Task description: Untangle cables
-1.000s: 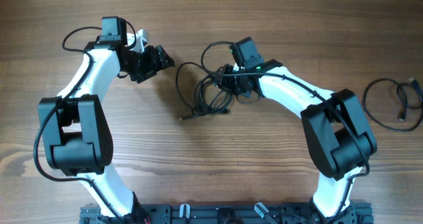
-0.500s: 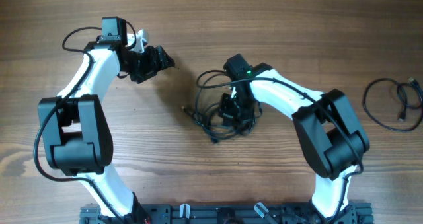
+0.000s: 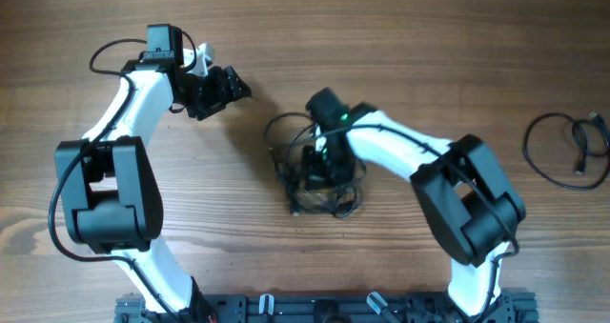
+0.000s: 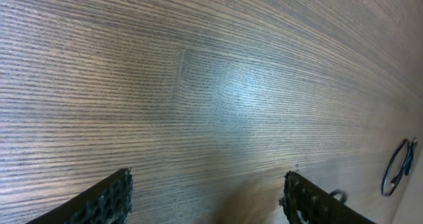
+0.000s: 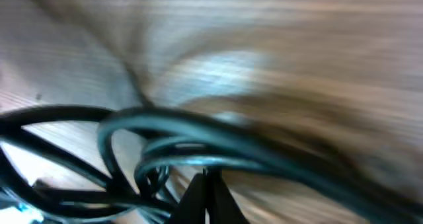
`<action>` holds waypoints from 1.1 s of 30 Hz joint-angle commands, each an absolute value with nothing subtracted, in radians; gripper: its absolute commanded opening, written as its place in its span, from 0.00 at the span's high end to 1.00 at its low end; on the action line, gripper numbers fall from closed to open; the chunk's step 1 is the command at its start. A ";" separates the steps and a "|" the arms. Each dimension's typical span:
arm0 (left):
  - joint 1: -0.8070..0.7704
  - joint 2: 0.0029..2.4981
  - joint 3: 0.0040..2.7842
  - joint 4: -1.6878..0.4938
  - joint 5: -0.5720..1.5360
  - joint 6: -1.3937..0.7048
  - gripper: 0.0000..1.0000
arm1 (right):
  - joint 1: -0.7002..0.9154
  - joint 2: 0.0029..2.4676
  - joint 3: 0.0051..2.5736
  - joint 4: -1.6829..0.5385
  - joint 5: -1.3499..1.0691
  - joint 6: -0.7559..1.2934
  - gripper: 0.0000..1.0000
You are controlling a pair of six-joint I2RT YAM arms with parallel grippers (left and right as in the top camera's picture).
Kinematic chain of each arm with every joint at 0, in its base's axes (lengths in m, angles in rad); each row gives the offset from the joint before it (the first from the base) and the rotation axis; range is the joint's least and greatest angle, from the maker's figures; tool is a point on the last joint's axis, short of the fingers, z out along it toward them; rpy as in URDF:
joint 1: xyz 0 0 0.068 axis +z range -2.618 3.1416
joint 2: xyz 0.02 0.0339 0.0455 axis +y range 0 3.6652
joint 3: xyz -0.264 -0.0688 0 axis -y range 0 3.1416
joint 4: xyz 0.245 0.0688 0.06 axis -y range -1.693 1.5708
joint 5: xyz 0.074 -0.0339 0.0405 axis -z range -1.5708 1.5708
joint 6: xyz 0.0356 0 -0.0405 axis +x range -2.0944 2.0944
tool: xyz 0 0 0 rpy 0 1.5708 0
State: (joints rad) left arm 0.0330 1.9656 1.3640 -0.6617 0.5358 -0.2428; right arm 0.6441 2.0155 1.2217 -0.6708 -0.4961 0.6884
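Note:
The cables [image 3: 292, 185] lie as a black tangle of loops on the wooden table, just right of centre. My right gripper [image 3: 319, 166] points down into that tangle. In the right wrist view its jaws [image 5: 205, 184] are pressed together, with blurred cable loops [image 5: 192, 128] crossing right at the tips, so it looks shut on a strand. My left gripper [image 3: 233, 87] hovers to the upper left of the tangle, well apart from it. Its fingers [image 4: 109, 197] stand wide apart over bare wood with nothing between them.
One more black cable [image 3: 579, 153] lies coiled alone near the table's right edge; it also shows small at the far right of the left wrist view [image 4: 386, 176]. Both arm bases stand at the front edge.
My right gripper has swept from behind the centre toward the front and left, dragging the tangle with it and bunching it up. The left arm has stayed put.

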 commanded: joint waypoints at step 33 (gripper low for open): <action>-0.036 1.977 1.355 -0.639 0.529 -0.244 0.71 | 0.542 2.006 1.174 -0.255 -0.569 0.760 0.80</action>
